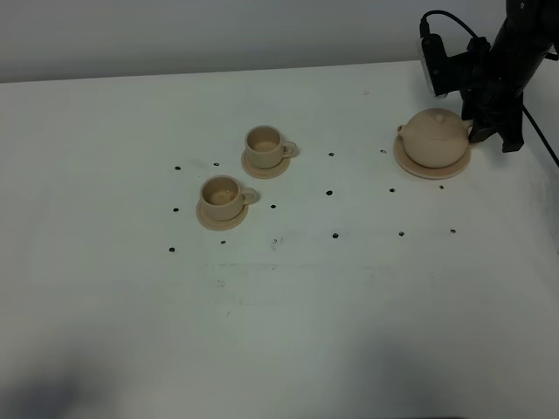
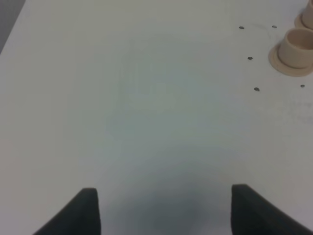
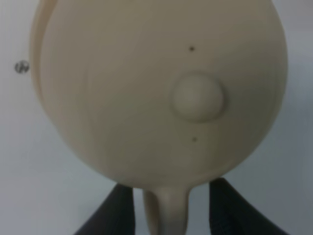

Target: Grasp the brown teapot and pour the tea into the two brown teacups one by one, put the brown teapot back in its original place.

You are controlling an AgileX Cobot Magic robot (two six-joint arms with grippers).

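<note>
The right gripper (image 3: pixel 172 196) is open, with the teapot (image 1: pixel 434 137)'s handle (image 3: pixel 166 218) between its fingers (image 3: pixel 117 213), not touching. The teapot sits on its saucer (image 1: pixel 410 166) just ahead. The left gripper (image 2: pixel 164 205) is open too.

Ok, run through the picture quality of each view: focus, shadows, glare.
Exterior high: even soft light, no glare, sharp enough; a dim shadow darkens the table in the picture's lower left. Left wrist: mildly soft, a teacup cropped at the edge. Right wrist: the brown teapot fills the frame, blurred from closeness.
</note>
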